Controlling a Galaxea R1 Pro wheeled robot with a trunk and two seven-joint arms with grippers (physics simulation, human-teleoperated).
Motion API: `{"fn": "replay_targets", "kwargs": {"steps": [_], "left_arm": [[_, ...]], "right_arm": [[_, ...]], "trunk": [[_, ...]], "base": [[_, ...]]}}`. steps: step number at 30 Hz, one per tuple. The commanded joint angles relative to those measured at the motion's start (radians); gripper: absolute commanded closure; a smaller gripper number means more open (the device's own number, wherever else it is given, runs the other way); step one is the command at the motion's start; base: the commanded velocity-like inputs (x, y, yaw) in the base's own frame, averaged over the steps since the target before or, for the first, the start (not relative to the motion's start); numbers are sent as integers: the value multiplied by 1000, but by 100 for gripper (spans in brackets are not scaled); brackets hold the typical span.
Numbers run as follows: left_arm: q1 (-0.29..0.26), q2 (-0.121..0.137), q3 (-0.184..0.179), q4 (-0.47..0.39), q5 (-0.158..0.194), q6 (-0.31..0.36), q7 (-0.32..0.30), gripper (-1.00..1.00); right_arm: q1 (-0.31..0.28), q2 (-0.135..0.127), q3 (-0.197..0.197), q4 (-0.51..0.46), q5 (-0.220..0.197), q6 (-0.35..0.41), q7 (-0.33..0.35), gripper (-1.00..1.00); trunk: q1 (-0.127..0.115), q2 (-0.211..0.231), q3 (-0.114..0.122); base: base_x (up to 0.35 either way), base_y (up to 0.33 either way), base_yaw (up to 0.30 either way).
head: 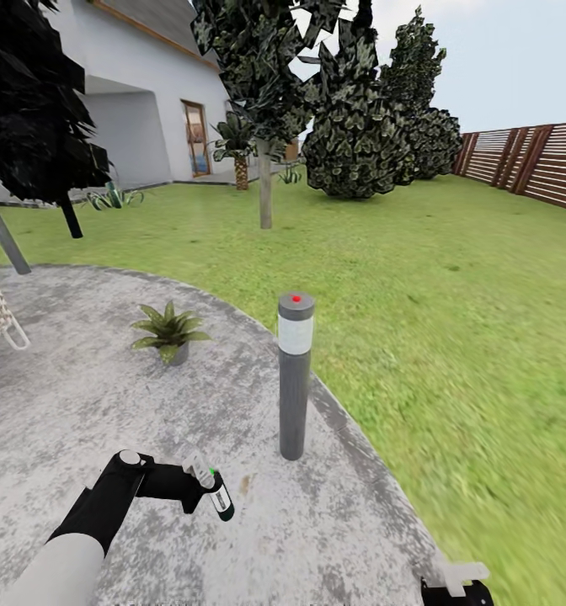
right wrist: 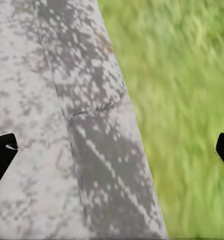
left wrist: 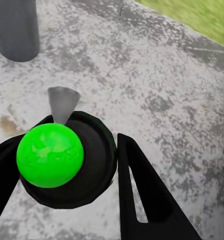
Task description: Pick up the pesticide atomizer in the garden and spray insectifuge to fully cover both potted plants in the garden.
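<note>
We list: left gripper (head: pixel 205 486) clamped on the pesticide atomizer (head: pixel 220 498), held above the round paving (head: pixel 81 404); right gripper (right wrist: pixel 112 150) spread wide at the lawn (head: pixel 451 320) edge; one potted plant (head: pixel 168 330) beside the post lamp (head: pixel 295 374).

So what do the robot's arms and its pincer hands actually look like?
The left arm has a pale grey rounded upper section, then black boxy segments with a small grey round cap at a joint. The left gripper has two flat black fingers, tapering, one with a narrow slot cut through it. The right gripper shows black fingertips; in the head view its end looks black with a whitish piece.
</note>
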Motion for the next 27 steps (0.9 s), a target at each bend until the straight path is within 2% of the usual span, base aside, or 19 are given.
{"fn": "replay_targets", "kwargs": {"steps": [1, 7, 20, 27], "left_arm": [[-1, -1, 4, -2, -4, 11, -7, 100], [-2, -1, 5, -2, -8, 13, -6, 100], [-1, -2, 5, -2, -9, 13, -5, 100], [-2, -2, 5, -2, -9, 13, -5, 100]], "right_arm": [[-1, 0, -7, 2, 11, -4, -5, -100], [-1, 1, -7, 3, 11, -4, -5, -100], [-1, 1, -7, 3, 11, -4, -5, -100], [-1, -1, -7, 2, 11, -4, -5, -100]], "trunk": [[0, 0, -1], [0, 0, -1], [0, 0, -1], [0, 0, -1]], "base": [[-110, -308, 0], [-39, -308, 70], [0, -310, 266], [0, -311, 29]]}}
